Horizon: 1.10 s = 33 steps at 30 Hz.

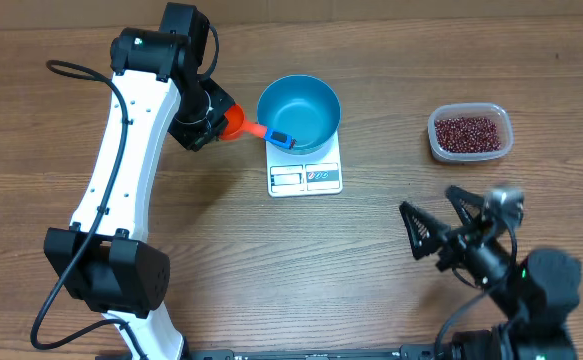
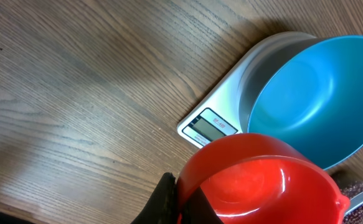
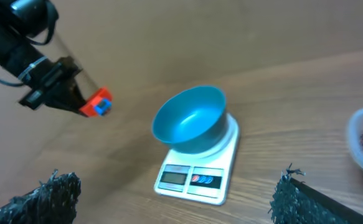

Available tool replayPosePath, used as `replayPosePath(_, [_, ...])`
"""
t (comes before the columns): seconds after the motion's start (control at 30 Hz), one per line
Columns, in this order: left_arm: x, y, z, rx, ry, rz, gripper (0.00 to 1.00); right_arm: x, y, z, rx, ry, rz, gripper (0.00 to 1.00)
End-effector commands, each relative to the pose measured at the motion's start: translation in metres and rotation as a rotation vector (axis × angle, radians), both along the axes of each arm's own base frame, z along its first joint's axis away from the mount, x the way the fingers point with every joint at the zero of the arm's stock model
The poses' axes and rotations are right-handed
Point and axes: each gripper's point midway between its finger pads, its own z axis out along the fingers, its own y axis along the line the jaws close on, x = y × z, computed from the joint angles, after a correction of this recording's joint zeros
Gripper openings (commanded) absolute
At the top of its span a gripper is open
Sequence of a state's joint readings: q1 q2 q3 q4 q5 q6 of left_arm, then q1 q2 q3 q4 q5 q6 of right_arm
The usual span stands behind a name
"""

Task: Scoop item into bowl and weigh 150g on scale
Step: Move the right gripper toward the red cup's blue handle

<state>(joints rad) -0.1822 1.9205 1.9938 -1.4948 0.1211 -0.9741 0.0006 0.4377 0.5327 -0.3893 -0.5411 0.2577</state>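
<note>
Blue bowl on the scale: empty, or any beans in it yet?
Empty. The bowl shows only bare blue inside in all three views; the beans lie in the clear container.

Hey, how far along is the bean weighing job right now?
Done: the blue bowl sits on the scale, and the left tool is shut on the orange-red scoop next to the bowl. In hand: no scooping yet; the bowl looks empty. Left: all the beans lie in the clear container, so scooping and weighing are both to do. The right tool is open, holding nothing.
</note>
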Motion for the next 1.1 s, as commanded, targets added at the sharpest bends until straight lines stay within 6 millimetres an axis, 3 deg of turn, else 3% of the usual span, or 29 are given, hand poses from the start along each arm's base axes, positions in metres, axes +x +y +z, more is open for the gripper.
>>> replayPosePath(0.0, [0.0, -0.005, 0.016, -0.031, -0.038, 0.013, 0.04, 0.0, 0.026, 0.024, 0.053, 0.032, 0.186, 1.0])
replayPosePath(0.23, [-0.002, -0.019, 0.018, -0.075, -0.038, -0.012, 0.04, 0.001, 0.062, 0.06, 0.161, -0.051, 0.525, 1.0])
replayPosePath(0.4, [0.002, -0.039, 0.02, -0.086, -0.074, -0.052, 0.04, 0.013, 0.066, 0.076, 0.403, 0.138, 0.548, 1.0])
replayPosePath(0.53, [0.007, -0.064, 0.023, -0.102, -0.128, -0.109, 0.04, 0.025, 0.066, 0.071, 0.53, 0.295, 0.52, 1.0])
replayPosePath(0.7, [0.008, -0.097, 0.028, -0.129, -0.171, -0.134, 0.04, 0.035, 0.066, 0.056, 0.56, 0.374, 0.5, 1.0])
replayPosePath(1.07, [-0.014, -0.136, 0.03, -0.229, -0.094, -0.059, 0.04, 0.064, 0.06, 0.017, 0.549, 0.453, 0.397, 1.0])
